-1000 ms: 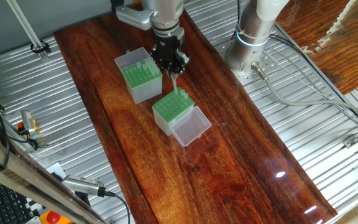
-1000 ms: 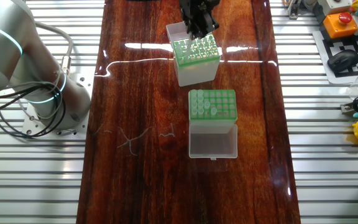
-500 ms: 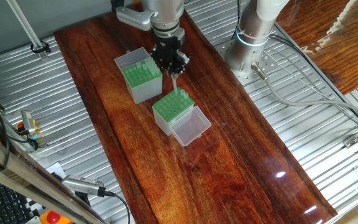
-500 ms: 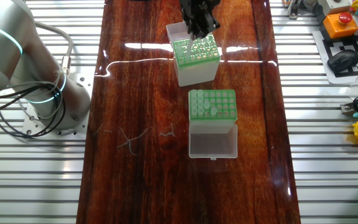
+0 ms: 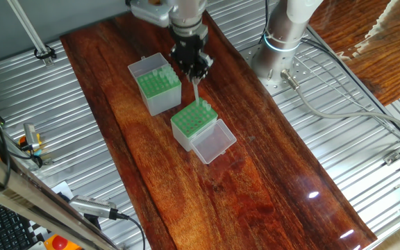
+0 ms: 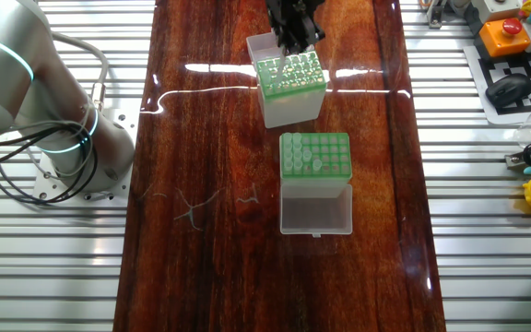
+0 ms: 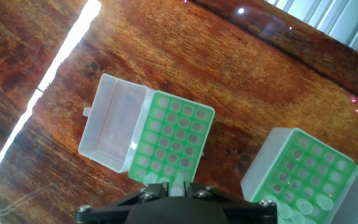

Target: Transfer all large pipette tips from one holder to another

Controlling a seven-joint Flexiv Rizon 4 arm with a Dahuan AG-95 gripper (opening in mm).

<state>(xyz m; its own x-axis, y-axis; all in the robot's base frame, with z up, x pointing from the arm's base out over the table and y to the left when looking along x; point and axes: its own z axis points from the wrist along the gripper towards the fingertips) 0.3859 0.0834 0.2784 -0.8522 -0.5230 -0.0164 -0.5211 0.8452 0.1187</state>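
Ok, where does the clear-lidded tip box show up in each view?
One fixed view: clear-lidded box mid-table, its open lid at lower right.
The other fixed view: centre, lid below it.
Hand view: left of centre, lid on its left.
Shared landmark: grey-sided box beside it.

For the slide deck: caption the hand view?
Tool lifting translucent pipette tip above clear-lidded green rack box.

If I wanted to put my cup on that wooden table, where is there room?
The near end, past the clear lid, is bare wood. So are the strips on both sides. It is crowded around the two boxes, where the tool holds a tip.
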